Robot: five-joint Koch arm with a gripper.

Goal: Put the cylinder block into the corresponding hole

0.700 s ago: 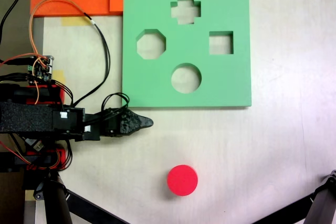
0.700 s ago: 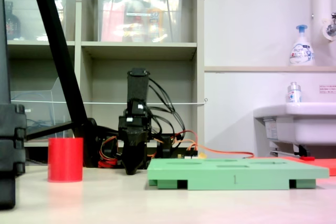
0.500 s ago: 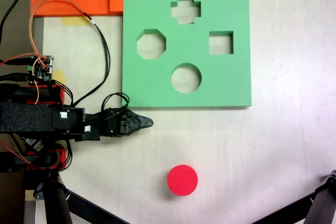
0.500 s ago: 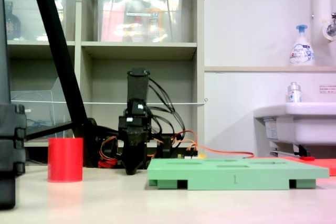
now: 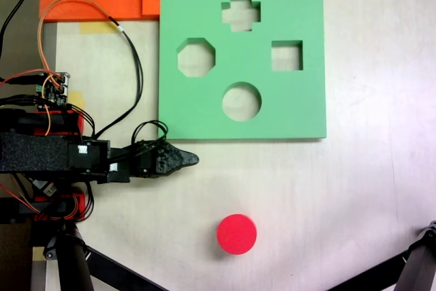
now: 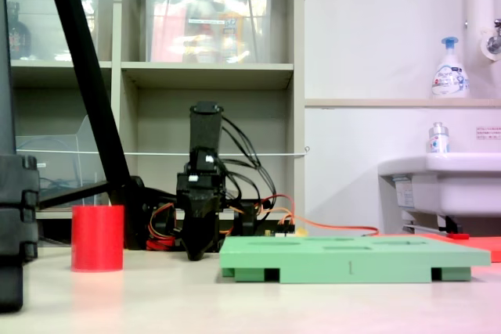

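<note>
The short bright red foam cylinder block [image 5: 236, 234] stands upright on the pale tabletop [image 5: 354, 195], well apart from the green square foam board [image 5: 204, 114] and its round cutout [image 5: 241, 101], which is empty. The black gripper [image 5: 189, 159] rests low beside the board's near corner in the first exterior view, holding nothing. Its jaws look pressed together to a point, though the second exterior view shows them only edge-on.

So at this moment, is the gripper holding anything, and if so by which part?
Nothing is held. The gripper looks shut and empty, its tip near the table, while the cylinder block stands apart on the table, untouched.
</note>
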